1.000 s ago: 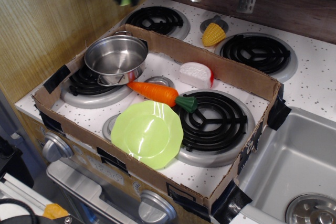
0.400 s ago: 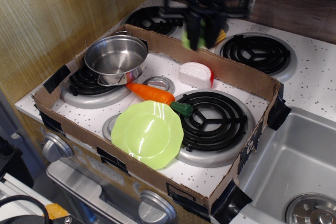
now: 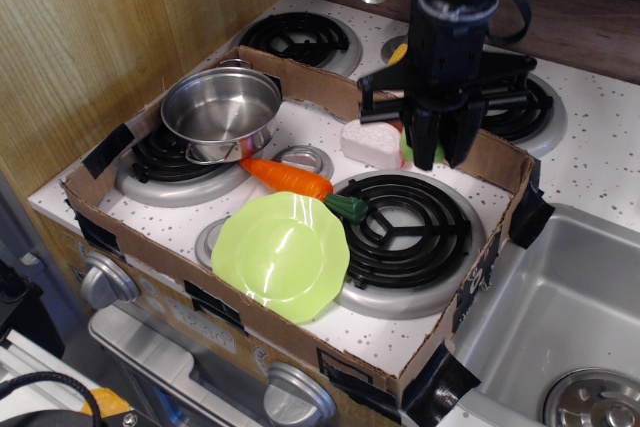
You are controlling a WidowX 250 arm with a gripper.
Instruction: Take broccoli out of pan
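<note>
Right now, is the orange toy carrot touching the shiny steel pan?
Touching. The observation image shows the tip of the orange toy carrot against the shiny steel pan, which sits on the front-left burner.

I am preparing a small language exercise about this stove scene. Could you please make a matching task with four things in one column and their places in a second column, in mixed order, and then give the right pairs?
Things:
1. broccoli
2. pan
3. carrot
4. green plate

Places:
A. at the front of the cardboard tray, overlapping the coil burner
B. between the fingers of the gripper, above the tray's right side
C. on the front-left burner inside the tray, empty
D. lying between the pan and the coil burner

Pairs: 1-B, 2-C, 3-D, 4-A
</note>
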